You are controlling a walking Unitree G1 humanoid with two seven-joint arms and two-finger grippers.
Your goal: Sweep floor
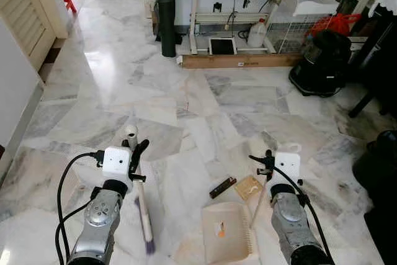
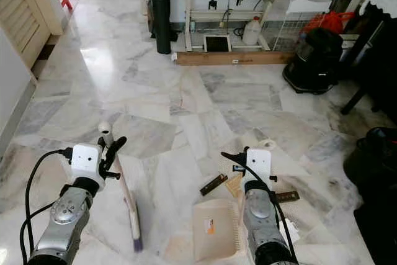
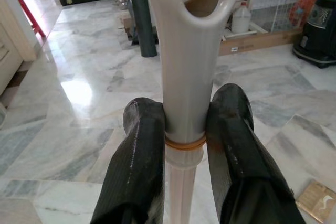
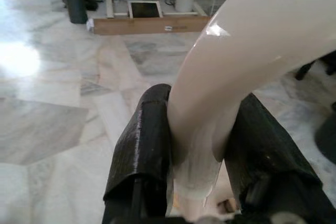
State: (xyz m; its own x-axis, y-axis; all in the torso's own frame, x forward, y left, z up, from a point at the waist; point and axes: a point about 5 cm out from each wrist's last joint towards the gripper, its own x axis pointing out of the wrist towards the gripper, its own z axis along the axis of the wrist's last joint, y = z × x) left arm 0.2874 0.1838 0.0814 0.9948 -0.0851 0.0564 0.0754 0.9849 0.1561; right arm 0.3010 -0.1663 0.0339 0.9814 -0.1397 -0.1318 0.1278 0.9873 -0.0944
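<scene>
- Left pincer (image 3: 184, 129) pinched the cream broom handle (image 3: 184, 51); both black fingers (image 3: 139, 150) pressed against its sides just below the hanging loop.
- Broom (image 1: 144, 209) ran down from that pincer to the marble floor (image 1: 124, 91); its dark bristle end (image 1: 149, 243) rested on the floor to the right of the left arm.
- Right pincer (image 4: 199, 145) pinched the curved cream dustpan handle (image 4: 236, 61), one finger (image 4: 142, 150) on each side.
- Dustpan (image 1: 226, 231) sat flat on the floor between the two arms, nearer the right one.
- Debris on the floor just beyond the dustpan: a dark bar-shaped piece (image 1: 222, 187) and a tan square piece (image 1: 248, 186), close together but apart.
- Another small dark piece (image 2: 286, 197) lay just right of the right arm.
- Further back: black vacuum (image 1: 319, 63) at right, dark rolled mat (image 1: 166, 13) standing upright by a wooden frame (image 1: 239, 60), white jug (image 1: 256, 32) behind it.
</scene>
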